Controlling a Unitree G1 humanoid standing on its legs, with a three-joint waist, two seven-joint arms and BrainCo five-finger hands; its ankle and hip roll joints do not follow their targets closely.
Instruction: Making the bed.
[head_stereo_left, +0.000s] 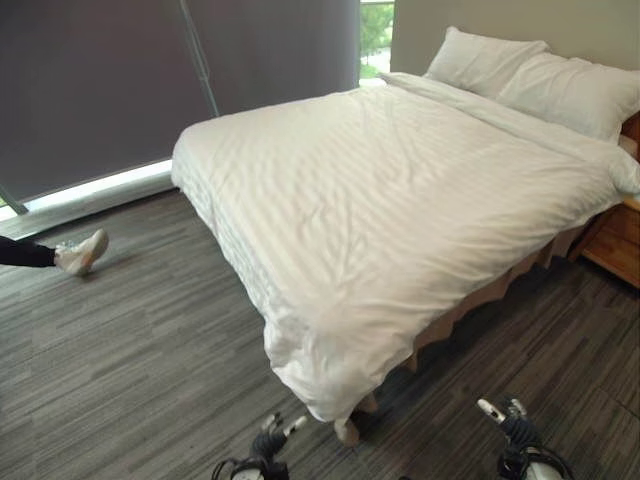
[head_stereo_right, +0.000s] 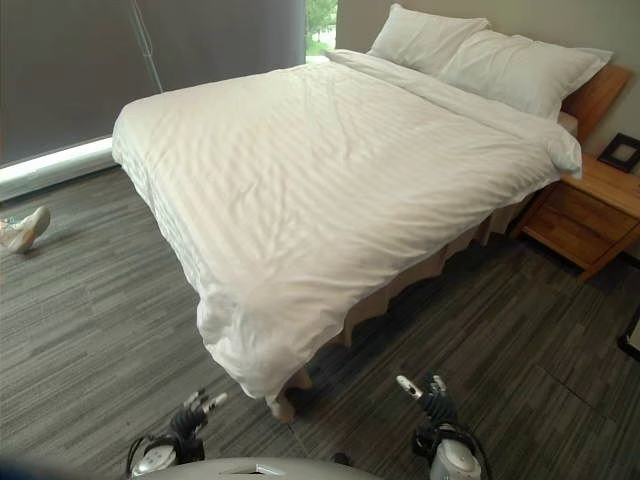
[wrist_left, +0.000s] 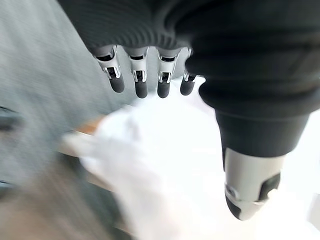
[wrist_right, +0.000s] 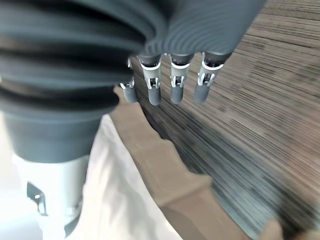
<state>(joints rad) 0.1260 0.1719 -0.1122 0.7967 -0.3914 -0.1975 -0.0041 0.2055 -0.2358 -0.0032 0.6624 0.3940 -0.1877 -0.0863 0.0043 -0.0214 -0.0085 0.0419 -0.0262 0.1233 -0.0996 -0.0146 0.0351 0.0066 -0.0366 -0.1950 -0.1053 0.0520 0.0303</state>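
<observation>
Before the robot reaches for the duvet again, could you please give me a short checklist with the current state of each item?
1. Left robot hand empty, fingers straight: ok.
2. Right robot hand empty, fingers straight: ok.
3. Duvet spread over the mattress: ok, only light wrinkles.
4. Near duvet corner hanging neatly: not ok, it droops bunched towards the floor.
5. Pillows at the headboard: ok.
6. Person's shoe away from the bed: ok.

Wooden nightstand (head_stereo_right: 588, 212) beside grey floor (head_stereo_left: 120, 350); person's shoe (head_stereo_left: 82, 253).
</observation>
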